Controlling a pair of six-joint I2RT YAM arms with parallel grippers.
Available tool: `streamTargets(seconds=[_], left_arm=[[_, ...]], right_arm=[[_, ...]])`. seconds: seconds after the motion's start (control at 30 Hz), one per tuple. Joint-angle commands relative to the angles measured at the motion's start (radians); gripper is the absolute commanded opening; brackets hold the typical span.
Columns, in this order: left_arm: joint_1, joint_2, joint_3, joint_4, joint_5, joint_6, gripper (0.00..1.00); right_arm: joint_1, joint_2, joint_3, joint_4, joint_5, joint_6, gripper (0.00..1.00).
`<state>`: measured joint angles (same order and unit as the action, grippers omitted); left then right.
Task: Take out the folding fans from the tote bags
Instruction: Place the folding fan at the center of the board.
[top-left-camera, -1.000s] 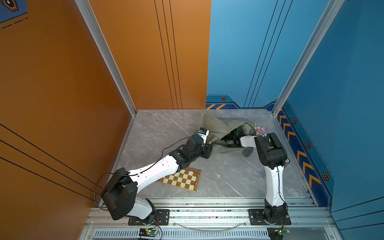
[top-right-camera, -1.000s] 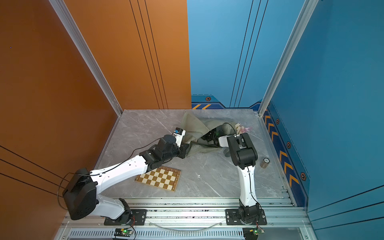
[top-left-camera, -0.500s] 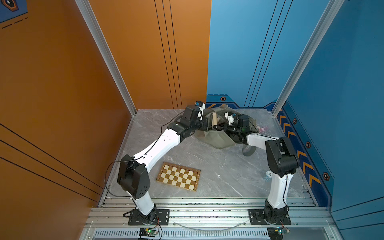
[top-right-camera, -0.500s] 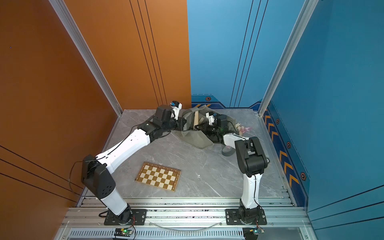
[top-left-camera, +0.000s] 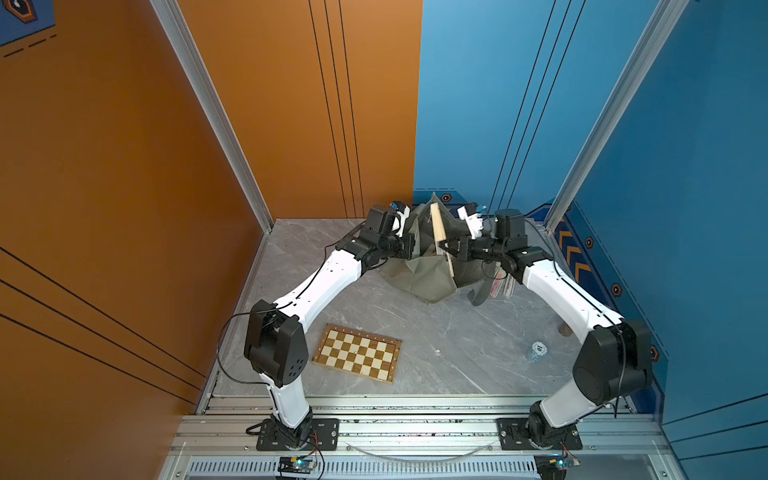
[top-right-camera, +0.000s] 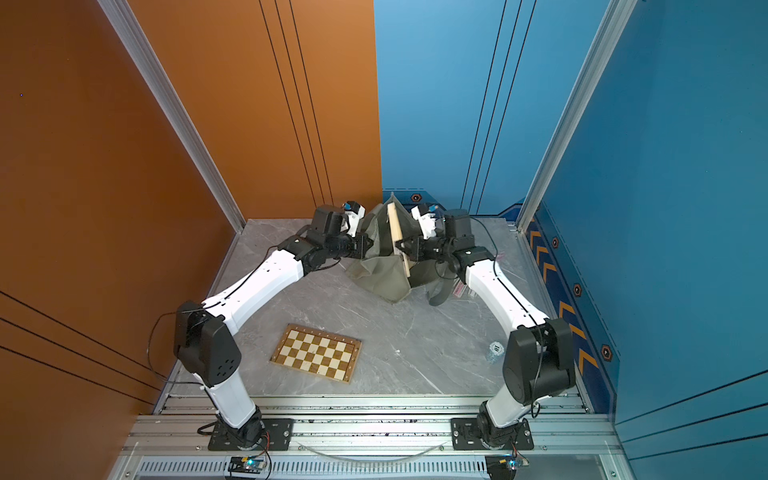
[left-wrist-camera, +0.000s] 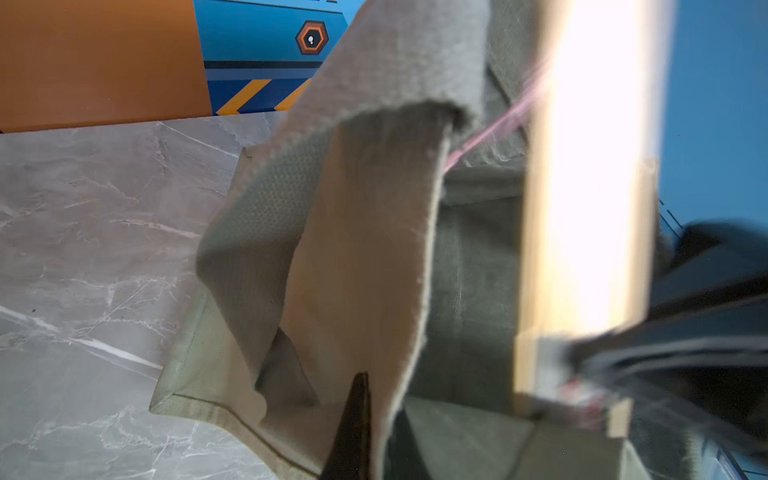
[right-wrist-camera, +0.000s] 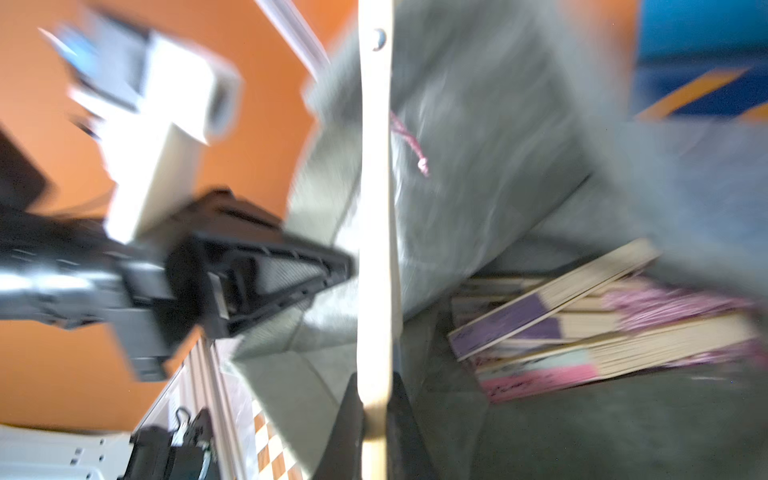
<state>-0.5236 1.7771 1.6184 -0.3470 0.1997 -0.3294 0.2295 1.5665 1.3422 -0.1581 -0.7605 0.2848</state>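
The olive tote bag (top-left-camera: 419, 274) (top-right-camera: 382, 278) stands bunched at the back centre of the marble floor. My left gripper (top-left-camera: 411, 247) (left-wrist-camera: 376, 440) is shut on the bag's fabric rim (left-wrist-camera: 365, 249) and holds that side up. One pale bamboo folding fan (top-left-camera: 439, 232) (top-right-camera: 397, 237) (right-wrist-camera: 376, 208) sticks up, tilted, out of the bag's mouth. My right gripper (top-left-camera: 446, 247) (right-wrist-camera: 374, 415) is shut on its lower part. A pink cord (right-wrist-camera: 411, 145) hangs from that fan. Several more fans (right-wrist-camera: 582, 332) with purple and pink leaves lie stacked inside the bag.
A brown-and-cream chessboard (top-left-camera: 357, 353) lies flat near the front. A small chip stack (top-left-camera: 536, 351) and a brown round thing (top-left-camera: 564, 330) sit by the right arm. Pinkish flat items (top-left-camera: 503, 284) lie right of the bag. Orange and blue walls enclose three sides.
The right arm has risen from low over the floor, the left only a little from higher up, and both have reached toward the back wall. The bag has been pulled upright, and the fan now stands out of its mouth in the right gripper.
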Motion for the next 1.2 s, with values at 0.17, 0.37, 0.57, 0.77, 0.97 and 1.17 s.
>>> streamTargets(seconds=[0.17, 0.37, 0.57, 0.77, 0.97, 1.17], left_arm=[[0.056, -0.116, -0.087, 0.002, -0.029, 0.062, 0.0], [0.164, -0.255, -0.189, 0.093, 0.021, 0.057, 0.0], [0.269, -0.412, -0.297, 0.149, 0.02, 0.053, 0.0], [0.328, -0.498, -0.278, 0.043, 0.012, 0.129, 0.0], [0.293, -0.516, -0.278, 0.066, 0.056, 0.126, 0.0], [0.182, -0.522, -0.323, 0.093, 0.038, 0.102, 0.0]], right_arm=[[-0.198, -0.016, 0.087, 0.241, -0.204, 0.37, 0.0], [-0.352, 0.088, 0.106, 0.752, -0.298, 0.931, 0.0], [-0.438, 0.148, 0.113, 0.673, -0.286, 0.937, 0.0], [-0.453, 0.198, 0.151, 0.173, -0.202, 0.64, 0.0], [-0.379, 0.334, 0.318, -0.46, -0.044, 0.226, 0.0], [-0.34, 0.421, 0.318, -0.481, 0.047, 0.242, 0.03]])
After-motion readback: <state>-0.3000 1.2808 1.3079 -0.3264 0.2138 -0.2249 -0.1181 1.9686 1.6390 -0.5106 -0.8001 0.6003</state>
